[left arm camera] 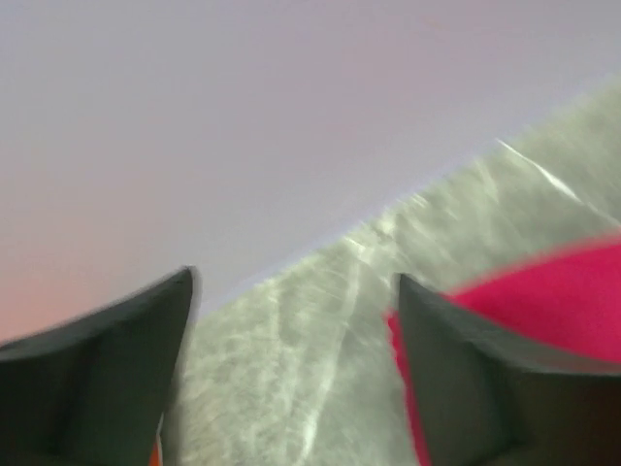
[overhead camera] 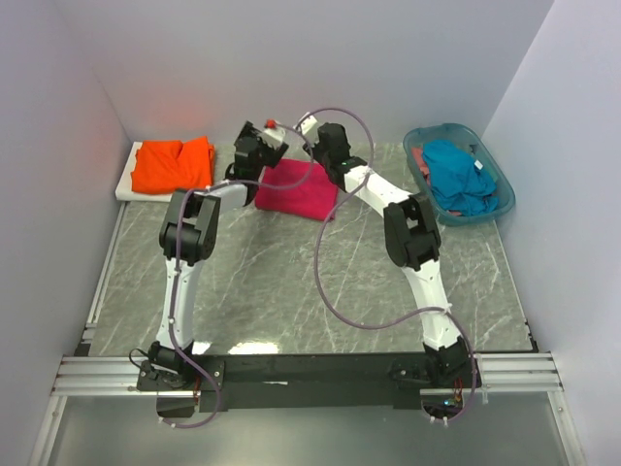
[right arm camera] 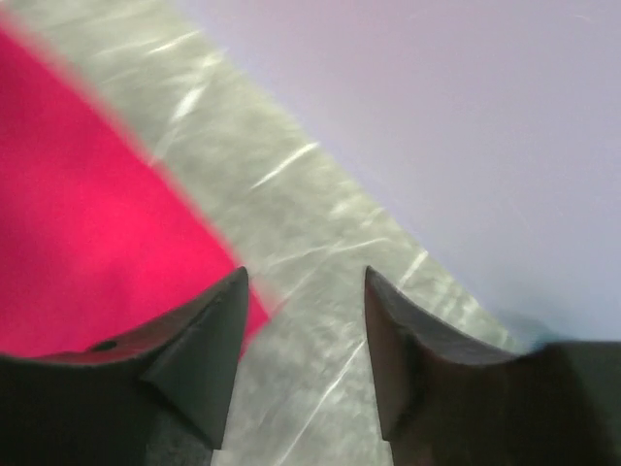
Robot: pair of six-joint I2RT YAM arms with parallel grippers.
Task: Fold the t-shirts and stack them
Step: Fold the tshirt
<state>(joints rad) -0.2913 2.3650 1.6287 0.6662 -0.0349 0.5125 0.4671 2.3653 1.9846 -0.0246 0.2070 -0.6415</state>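
Two shirts look folded: the orange t-shirt (overhead camera: 173, 165) at the far left and the magenta t-shirt (overhead camera: 296, 189) on the bench (overhead camera: 291, 282), not yet stacked. We see the teal t-shirt (overhead camera: 458, 175) crumpled in the basket (overhead camera: 506, 197). The left fingers (left arm camera: 126, 340) and right fingers (right arm camera: 194, 349) stand apart, holding nothing.

Walled in left, behind and right of the grey marble-look table (overhead camera: 272, 282) by plain pale lavender panels (overhead camera: 340, 58). Edged along the table's near side with aluminium rails (overhead camera: 97, 374). Lit softly, with a white glare patch (overhead camera: 252, 347) just beyond those rails.
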